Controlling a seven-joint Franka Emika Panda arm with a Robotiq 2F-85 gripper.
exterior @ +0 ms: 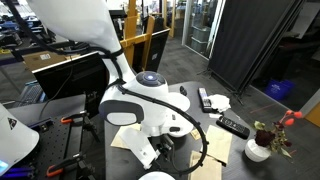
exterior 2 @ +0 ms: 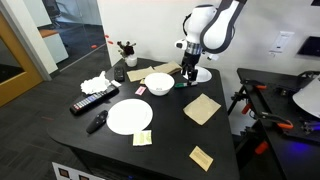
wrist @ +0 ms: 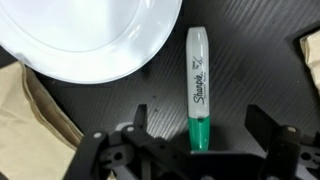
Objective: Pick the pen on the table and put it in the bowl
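Note:
The pen [wrist: 197, 85] is a green and white marker lying flat on the black table [wrist: 240, 60], just beside the white bowl [wrist: 95, 35]. In the wrist view my gripper [wrist: 200, 125] is open, a finger on each side of the pen's green end, not touching it. In an exterior view the gripper [exterior 2: 187, 78] hangs low over the table next to the bowl [exterior 2: 159, 83]; the pen itself can be seen there. In the other exterior view the arm [exterior: 150, 95] hides both the pen and the bowl.
A flat white plate [exterior 2: 129, 116], three black remotes [exterior 2: 93, 102] [exterior 2: 97, 122], brown paper napkins [exterior 2: 201, 108] [exterior 2: 202, 157], crumpled white tissue [exterior 2: 96, 83] and a small flower pot [exterior 2: 127, 48] lie on the table. Beige cloth [wrist: 35, 110] lies beside the bowl.

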